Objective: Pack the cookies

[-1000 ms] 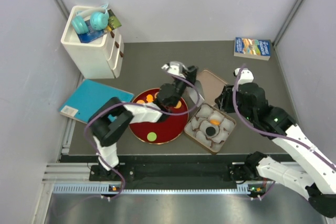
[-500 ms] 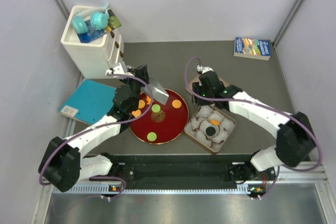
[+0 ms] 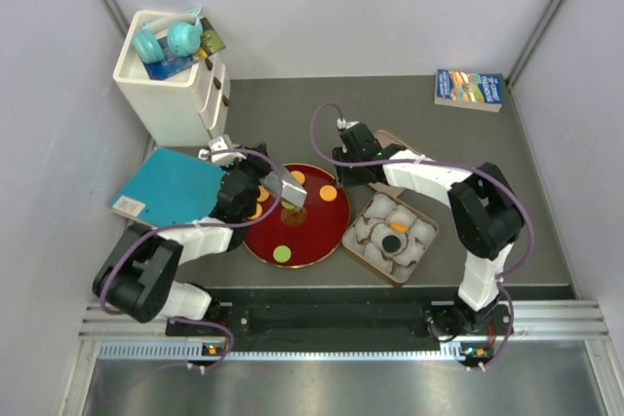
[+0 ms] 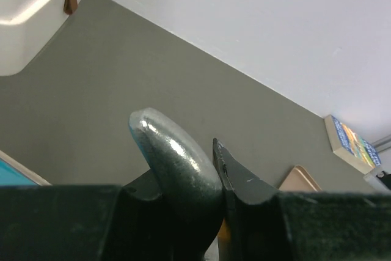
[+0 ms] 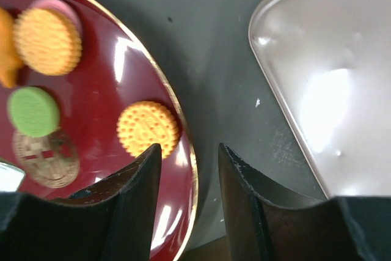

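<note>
The left gripper [image 3: 270,185] is pressed together on a silvery metal tool [image 3: 290,186], whose flat end lies over the middle of the dark-red plate [image 3: 322,237]; what sort of tool it is cannot be made out. The left wrist view shows only a rounded shiny part of it pinched between the fingers, with the plate out of sight. The left arm covers the plate's left edge, so the orange discs there are only partly seen. A green cookie near the plate's centre is half lost under the tool from above.

The cookies [image 3: 329,194] lie mostly on the plate. An orange cookie [image 5: 148,128] sits just inside its right rim; the green cookie [image 5: 33,111] lies beside a brown one; another orange one rests on a pink one, and a further orange one is cut off at the frame's edge.

The right gripper [image 5: 189,175] hovers over the plate's right rim, jaws spread with nothing between them. Its arm crosses a metal lid [image 5: 317,90] to the right of the plate and hides much of it.

Just right of the plate stands a tin [image 3: 348,245] of white paper cups [image 3: 421,231], holding a black cookie [image 3: 391,243] and an orange one. A teal notebook [image 3: 166,185] lies left of the plate, a white drawer box [image 3: 175,94] beyond it, and a book [image 3: 469,88] far to the upper right.
</note>
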`<state>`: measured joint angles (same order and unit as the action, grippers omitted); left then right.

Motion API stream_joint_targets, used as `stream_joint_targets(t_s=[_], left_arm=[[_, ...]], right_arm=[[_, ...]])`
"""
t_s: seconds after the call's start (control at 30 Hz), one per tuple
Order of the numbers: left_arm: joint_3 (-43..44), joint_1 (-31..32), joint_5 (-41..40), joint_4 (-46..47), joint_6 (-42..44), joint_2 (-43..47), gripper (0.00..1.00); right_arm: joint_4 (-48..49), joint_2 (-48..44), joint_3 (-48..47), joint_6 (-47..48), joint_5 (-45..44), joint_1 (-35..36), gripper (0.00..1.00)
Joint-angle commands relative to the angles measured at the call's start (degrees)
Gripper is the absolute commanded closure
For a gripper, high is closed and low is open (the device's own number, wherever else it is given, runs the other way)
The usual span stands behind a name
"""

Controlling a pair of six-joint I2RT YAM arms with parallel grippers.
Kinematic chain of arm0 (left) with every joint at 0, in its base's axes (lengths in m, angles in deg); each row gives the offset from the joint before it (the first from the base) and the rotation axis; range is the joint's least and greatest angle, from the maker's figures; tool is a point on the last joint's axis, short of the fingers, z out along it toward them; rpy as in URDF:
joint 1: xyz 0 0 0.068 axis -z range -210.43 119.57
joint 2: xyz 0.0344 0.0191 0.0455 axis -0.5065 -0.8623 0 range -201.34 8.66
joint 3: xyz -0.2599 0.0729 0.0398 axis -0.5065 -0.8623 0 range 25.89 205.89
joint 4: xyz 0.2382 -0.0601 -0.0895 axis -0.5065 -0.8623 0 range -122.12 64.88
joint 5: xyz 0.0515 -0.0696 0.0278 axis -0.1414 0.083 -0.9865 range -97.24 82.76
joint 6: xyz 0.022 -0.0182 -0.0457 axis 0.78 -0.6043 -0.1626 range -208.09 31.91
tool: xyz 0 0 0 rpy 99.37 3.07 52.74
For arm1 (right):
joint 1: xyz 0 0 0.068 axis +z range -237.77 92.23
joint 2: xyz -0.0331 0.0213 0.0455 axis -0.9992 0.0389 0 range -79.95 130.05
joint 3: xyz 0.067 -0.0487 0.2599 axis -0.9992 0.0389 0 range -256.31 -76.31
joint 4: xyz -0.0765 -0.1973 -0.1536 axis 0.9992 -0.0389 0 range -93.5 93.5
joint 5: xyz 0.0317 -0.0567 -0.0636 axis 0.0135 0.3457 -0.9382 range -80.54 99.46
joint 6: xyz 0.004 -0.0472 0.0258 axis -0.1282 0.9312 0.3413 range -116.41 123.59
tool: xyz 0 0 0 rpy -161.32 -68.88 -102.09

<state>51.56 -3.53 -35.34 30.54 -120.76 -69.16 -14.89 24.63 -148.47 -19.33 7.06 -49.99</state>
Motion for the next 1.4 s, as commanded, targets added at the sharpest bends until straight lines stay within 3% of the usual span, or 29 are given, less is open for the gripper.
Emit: stream_joint_targets(t_s=[0.0, 0.2, 0.57, 0.93, 1.37], left_arm=[[-0.4, -1.4, 0.1, 15.1, -2.0, -6.2, 1.00], [1.9, -2.5, 0.5, 20.5, -2.3, -13.9, 1.00], [8.1, -2.6, 1.6, 29.2, 0.5, -26.4, 1.00], [10.9, -2.6, 3.2, 34.8, 0.0, -32.2, 1.00], [15.2, -2.1, 7.0, 38.1, 0.4, -38.4, 1.00]], right_arm=[[3.4, 1.9, -0.5, 0.8, -0.4, -0.8, 0.58], [3.8, 2.4, 1.0, 1.6, -1.0, -0.9, 0.64], [3.8, 2.8, 2.0, 1.0, -0.6, -1.0, 0.84], [3.7, 3.6, 2.6, 1.2, 0.6, -0.9, 0.99], [4.0, 4.1, 1.8, 1.6, 3.8, -0.9, 1.00]])
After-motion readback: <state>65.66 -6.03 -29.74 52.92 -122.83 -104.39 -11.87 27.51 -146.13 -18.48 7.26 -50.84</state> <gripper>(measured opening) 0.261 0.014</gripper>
